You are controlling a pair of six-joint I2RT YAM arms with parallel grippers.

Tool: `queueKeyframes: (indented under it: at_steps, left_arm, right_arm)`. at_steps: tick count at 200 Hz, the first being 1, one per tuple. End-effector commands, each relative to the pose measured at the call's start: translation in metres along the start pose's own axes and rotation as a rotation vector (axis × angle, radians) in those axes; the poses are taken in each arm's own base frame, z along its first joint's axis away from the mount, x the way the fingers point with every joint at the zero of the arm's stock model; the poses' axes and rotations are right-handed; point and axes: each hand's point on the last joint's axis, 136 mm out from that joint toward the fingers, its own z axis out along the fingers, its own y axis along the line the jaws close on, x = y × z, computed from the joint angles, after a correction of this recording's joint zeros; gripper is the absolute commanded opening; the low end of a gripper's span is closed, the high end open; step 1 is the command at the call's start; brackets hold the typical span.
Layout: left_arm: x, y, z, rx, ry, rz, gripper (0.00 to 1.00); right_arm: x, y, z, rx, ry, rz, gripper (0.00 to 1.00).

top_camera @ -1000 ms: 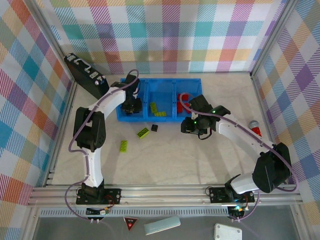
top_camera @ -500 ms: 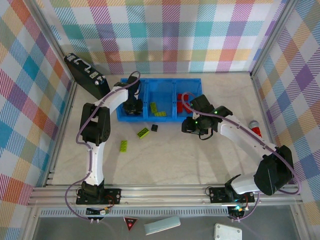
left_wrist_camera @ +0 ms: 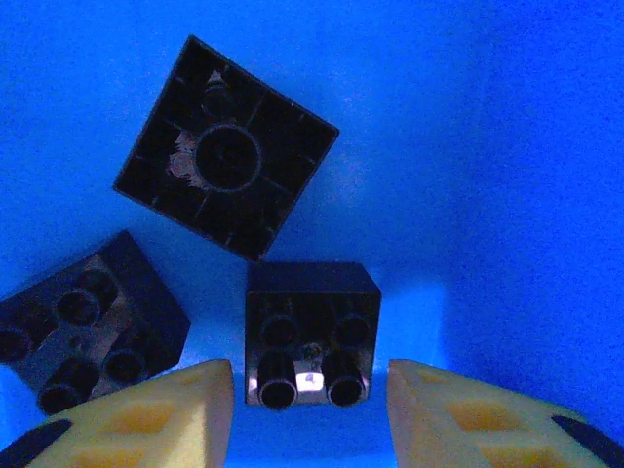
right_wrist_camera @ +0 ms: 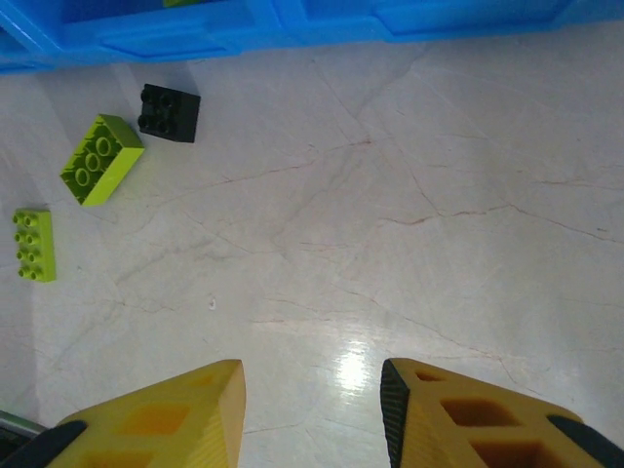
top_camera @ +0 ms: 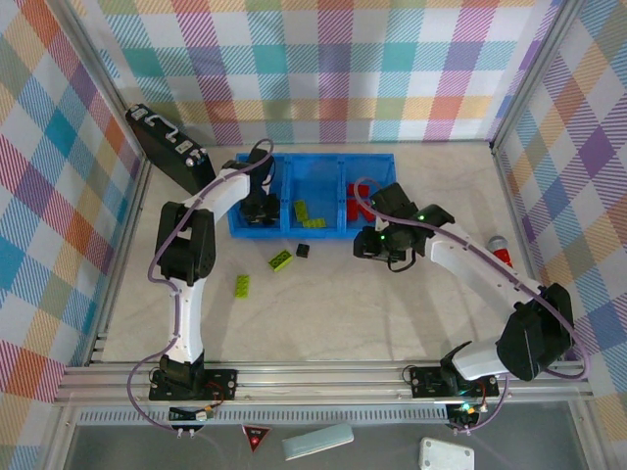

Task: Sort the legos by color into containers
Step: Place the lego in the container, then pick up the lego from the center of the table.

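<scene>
Farthest left, the left claw (left_wrist_camera: 312,375) hangs low inside the left compartment (left_wrist_camera: 507,146) of the bright blue, shallow plastic tray (top_camera: 323,158). Its yellow fingertips (left_wrist_camera: 185,400) stand narrowly apart. A small black cube-like plastic brick (left_wrist_camera: 312,331) lies studs-up on the blue floor in the gap beyond the fingertips, touching neither, so the claw holds nothing. That low, straddling pose suits setting a brick down in the compartment meant for black. Two more black bricks share that floor: one studs-up at the left (left_wrist_camera: 83,331) and one flipped onto its back (left_wrist_camera: 226,148), all near one another.

The middle compartment (top_camera: 313,181) holds a few lime-green rectangular bricks (top_camera: 312,215) near its front wall. The right compartment (top_camera: 377,176) holds red bricks (top_camera: 353,208). The right arm partly hides them, so their number cannot be told. Each colour has its own compartment, so the sorting looks well along.

On the pale worktop (right_wrist_camera: 439,244) in front of the tray, three bricks remain unsorted. From the left they are a lime-green studded brick (right_wrist_camera: 33,246), a second lime-green brick (right_wrist_camera: 100,159) and a black brick (right_wrist_camera: 170,112) just beside it.

To their right, the right claw (right_wrist_camera: 310,370) hovers over bare worktop with its fingers narrowly parted and nothing between them. It looks placed to reach those loose bricks.
</scene>
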Motion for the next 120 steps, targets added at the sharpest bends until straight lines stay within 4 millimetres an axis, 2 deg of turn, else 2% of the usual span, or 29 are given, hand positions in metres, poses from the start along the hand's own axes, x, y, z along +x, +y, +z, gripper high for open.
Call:
queueKeyframes:
  at_steps: [1, 62, 120]
  left_arm:
    - [-0.011, -0.015, -0.046, 0.088, -0.069, -0.003, 0.45]
    - [-0.003, -0.012, -0.081, 0.096, -0.103, 0.005, 0.45]
    - [0.022, -0.002, -0.102, 0.093, -0.111, 0.013, 0.45]
  right_arm:
    - [-0.005, 0.011, -0.001, -0.007, 0.004, -0.011, 0.43]
    - [-0.010, 0.039, 0.016, -0.020, 0.026, -0.066, 0.44]
    - [-0.007, 0.064, 0.036, -0.027, 0.060, -0.117, 0.44]
